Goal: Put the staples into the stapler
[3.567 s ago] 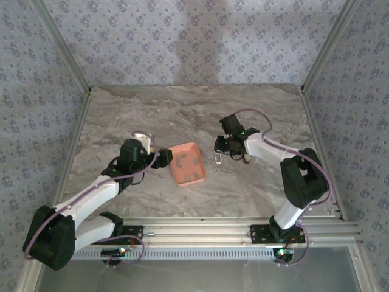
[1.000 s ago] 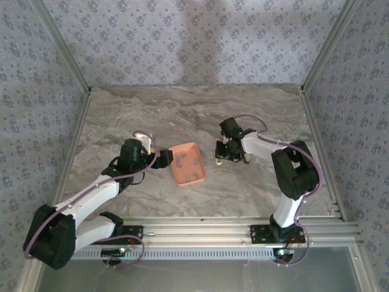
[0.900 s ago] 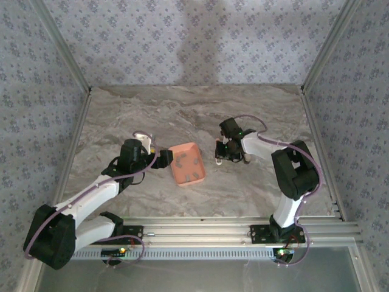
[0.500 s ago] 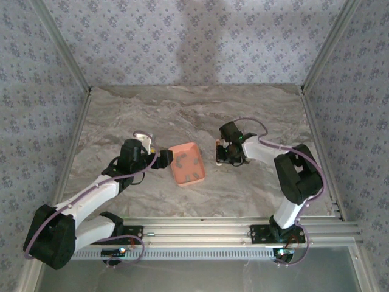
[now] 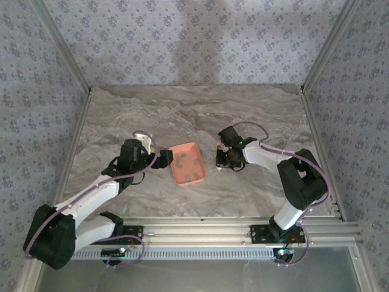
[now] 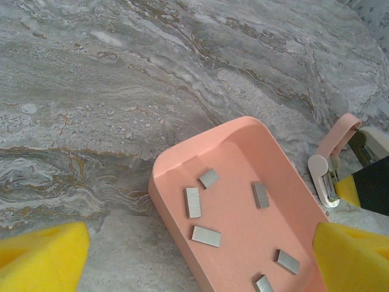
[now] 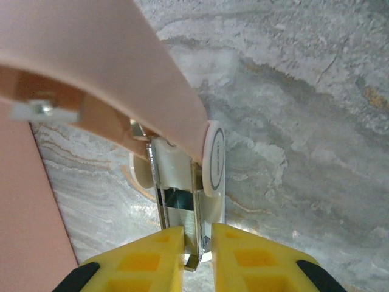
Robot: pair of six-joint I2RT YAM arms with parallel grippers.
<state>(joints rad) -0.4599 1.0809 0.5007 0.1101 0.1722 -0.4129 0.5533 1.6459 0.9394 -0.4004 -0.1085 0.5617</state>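
The stapler [image 7: 182, 167] lies on the marble with its pale pink lid [image 7: 109, 67] swung up and its thin metal channel bare. My right gripper [image 7: 197, 243] is shut on the near end of that channel. From the left wrist view the stapler [image 6: 328, 176] sits just right of the salmon tray [image 6: 176, 167], with the right gripper's finger [image 6: 371, 182] on it. Several small grey staples [image 6: 193, 202] lie loose on the tray floor. My left gripper [image 6: 194, 261] hangs open at the tray's far left corner, with nothing between its fingers. From above, it [image 5: 163, 157] sits at the tray's left edge.
The salmon tray [image 5: 196, 179] lies between the two arms at mid-table. Metal frame posts and patterned walls close the table on three sides. Bare marble stretches behind the tray and the stapler.
The right arm has shifted and its wrist has turned slightly, nudging the stapler a little toward the near side. The left arm and the tray have stayed still.
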